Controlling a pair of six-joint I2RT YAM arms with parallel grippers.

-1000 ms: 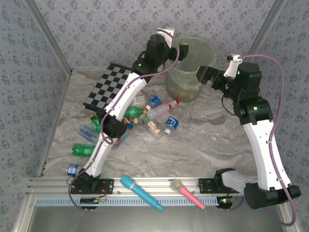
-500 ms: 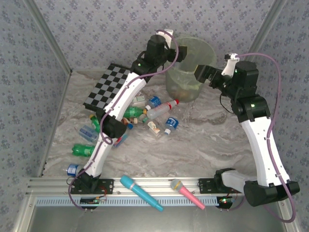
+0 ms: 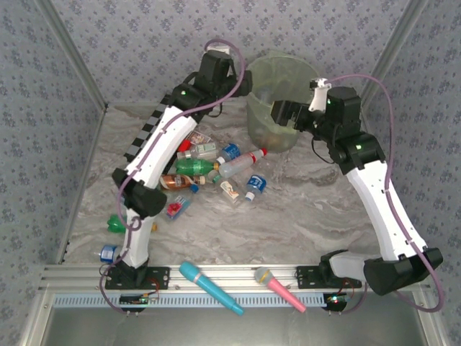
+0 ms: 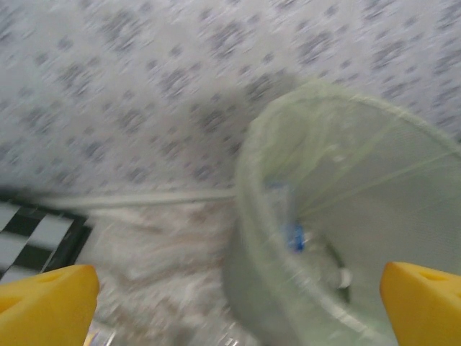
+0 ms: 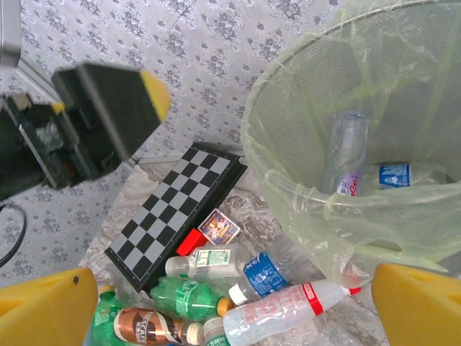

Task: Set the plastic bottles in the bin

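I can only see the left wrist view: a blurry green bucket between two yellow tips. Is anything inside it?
Observer: Yes. The right wrist view shows two clear bottles in the bin, one with a blue label.
Operator: Are any bottles outside it?
Observer: A heap of bottles lies on the table beside the bin.
Operator: Is the other arm carrying one?
Observer: No, the right gripper is open and empty, close to the bin's rim.

Plastic bottles (image 3: 238,164) scattered beside upright pale-green bin (image 3: 261,126), two inside
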